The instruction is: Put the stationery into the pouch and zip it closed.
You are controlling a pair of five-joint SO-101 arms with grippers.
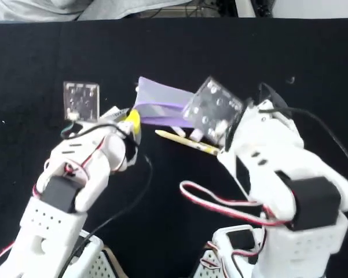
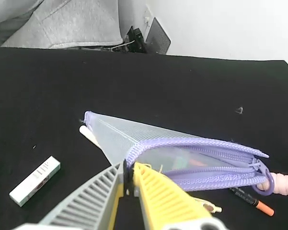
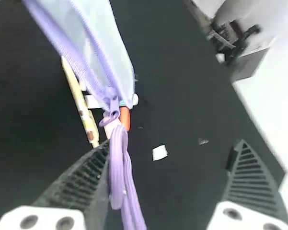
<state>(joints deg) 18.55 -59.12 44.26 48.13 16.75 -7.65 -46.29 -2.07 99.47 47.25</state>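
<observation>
Held above tabletop [image 1: 174, 52], centre: pouch [image 2: 182, 153], soft limp mesh, light, mouth gaping, pen [image 2: 251, 203] below. Left hand [image 2: 128, 172] clenched on its mouth corner. Right hand [image 3: 172, 146] released beside zip pull [image 3: 112, 115]; likely best hold there.

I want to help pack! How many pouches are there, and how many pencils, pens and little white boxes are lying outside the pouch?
pouch: 1
pencil: 1
pen: 2
white box: 1
Total: 5
</observation>
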